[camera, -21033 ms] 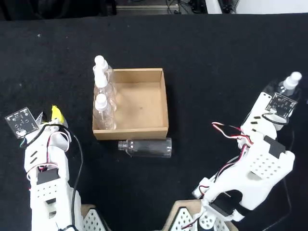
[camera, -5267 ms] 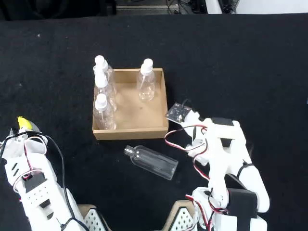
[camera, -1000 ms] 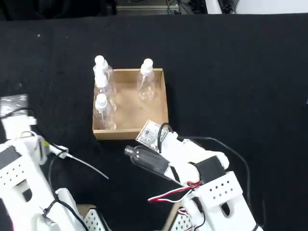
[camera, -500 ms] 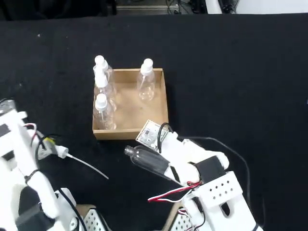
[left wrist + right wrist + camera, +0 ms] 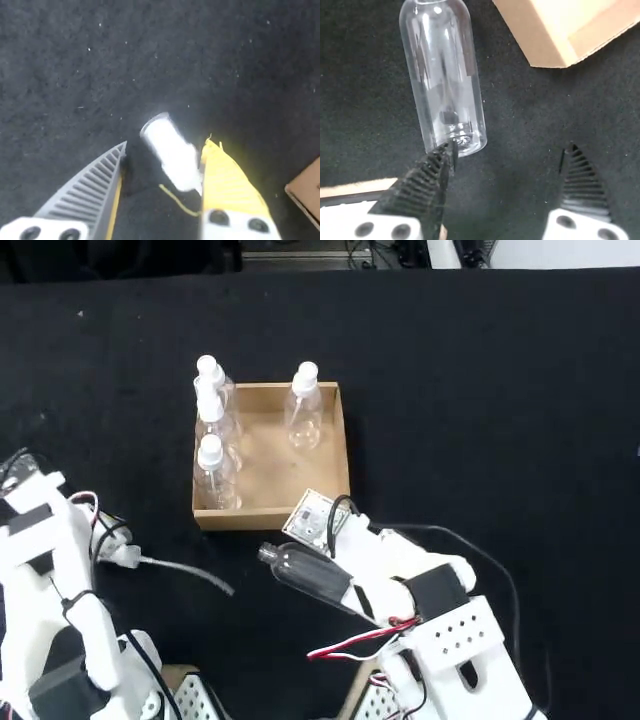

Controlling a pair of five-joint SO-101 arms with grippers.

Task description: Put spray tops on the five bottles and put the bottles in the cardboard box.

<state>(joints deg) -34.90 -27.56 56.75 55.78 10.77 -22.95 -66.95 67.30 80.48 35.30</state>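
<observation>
A clear uncapped bottle lies on the black table in front of the cardboard box. My right gripper is open at the bottle's base, with one finger beside the base and the other well clear. A white spray top lies on the table to the left, its thin tube pointing towards the bottle. My left gripper is open around the top, which rests against the yellow finger. Several capped bottles stand in the box.
The right arm stretches from the front edge over the lying bottle's base. The left arm stands at the front left. The black table extends to the right of the box and behind it.
The left arm has shifted over the spray top, and the top's tube has swung slightly towards the box. The right arm and the lying bottle have stayed in place.
</observation>
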